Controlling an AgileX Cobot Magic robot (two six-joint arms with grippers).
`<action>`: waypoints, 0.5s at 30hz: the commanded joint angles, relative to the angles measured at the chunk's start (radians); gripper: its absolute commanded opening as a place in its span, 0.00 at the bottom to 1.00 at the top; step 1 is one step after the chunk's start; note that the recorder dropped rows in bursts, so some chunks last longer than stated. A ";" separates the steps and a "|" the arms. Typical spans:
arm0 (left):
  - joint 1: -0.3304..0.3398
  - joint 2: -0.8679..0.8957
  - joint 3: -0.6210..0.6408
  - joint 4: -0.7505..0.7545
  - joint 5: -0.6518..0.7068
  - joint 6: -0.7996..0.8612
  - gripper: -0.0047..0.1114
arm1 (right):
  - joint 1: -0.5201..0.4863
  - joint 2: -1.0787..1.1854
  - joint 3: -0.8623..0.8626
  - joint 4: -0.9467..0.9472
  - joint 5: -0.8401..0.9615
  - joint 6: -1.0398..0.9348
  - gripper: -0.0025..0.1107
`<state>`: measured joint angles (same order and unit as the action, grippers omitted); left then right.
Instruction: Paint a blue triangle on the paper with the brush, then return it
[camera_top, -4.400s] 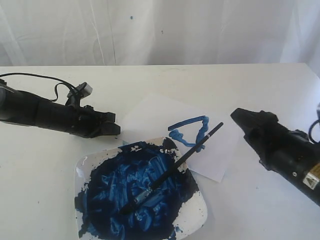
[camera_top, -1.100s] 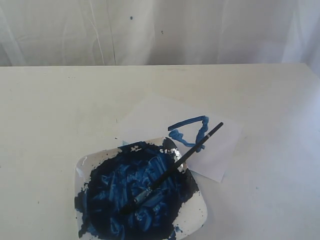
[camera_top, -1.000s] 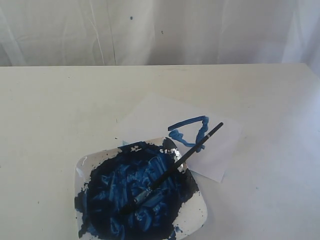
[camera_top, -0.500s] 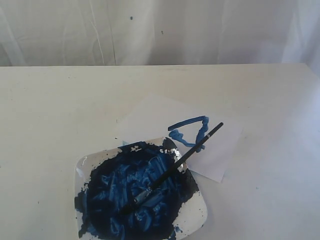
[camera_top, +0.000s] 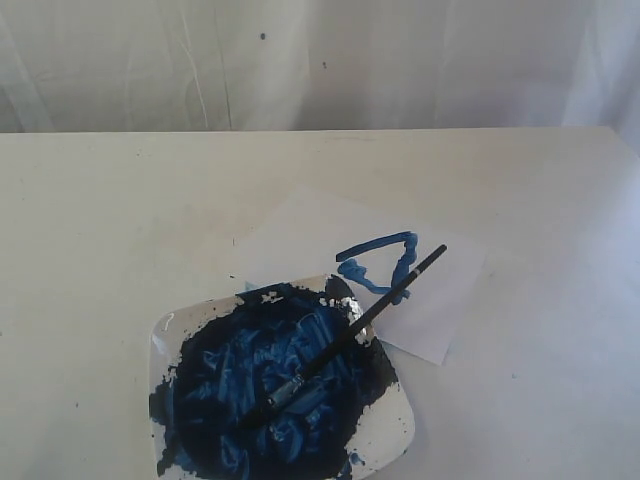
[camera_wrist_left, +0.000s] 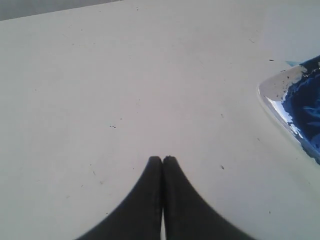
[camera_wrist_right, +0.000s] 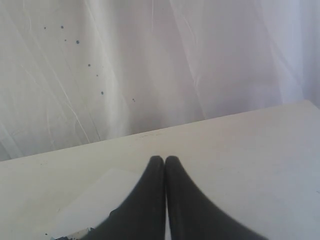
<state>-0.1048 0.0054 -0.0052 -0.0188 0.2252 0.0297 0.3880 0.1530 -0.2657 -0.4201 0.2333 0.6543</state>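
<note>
Both claws are sitting pinched together, gripping nothing: the left gripper (camera_wrist_left: 162, 159) near the plate (camera_wrist_left: 278, 86), the right gripper (camera_wrist_right: 165, 159) facing the curtain (camera_wrist_right: 150, 65). The brush (camera_top: 350, 333) is lying with its bristles apparently in the plate's paint, its handle reaching over the paper (camera_top: 300, 235) across the blue triangle (camera_top: 378, 243).

Bright, washed-out, soft focus, faint shadows

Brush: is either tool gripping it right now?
No, the brush lies free, bristle end in the paint plate and handle over the paper, with nothing touching it.
</note>
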 joint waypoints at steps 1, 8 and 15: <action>0.003 -0.005 0.005 -0.002 0.012 0.016 0.04 | 0.001 -0.002 -0.004 0.002 -0.003 0.002 0.02; 0.039 -0.005 0.005 -0.020 0.012 0.019 0.04 | 0.001 -0.002 -0.004 0.002 -0.003 0.002 0.02; 0.082 -0.005 0.005 -0.024 0.008 0.019 0.04 | 0.001 -0.002 -0.004 0.002 -0.003 0.002 0.02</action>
<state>-0.0252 0.0054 -0.0052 -0.0327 0.2325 0.0467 0.3880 0.1530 -0.2657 -0.4201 0.2333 0.6543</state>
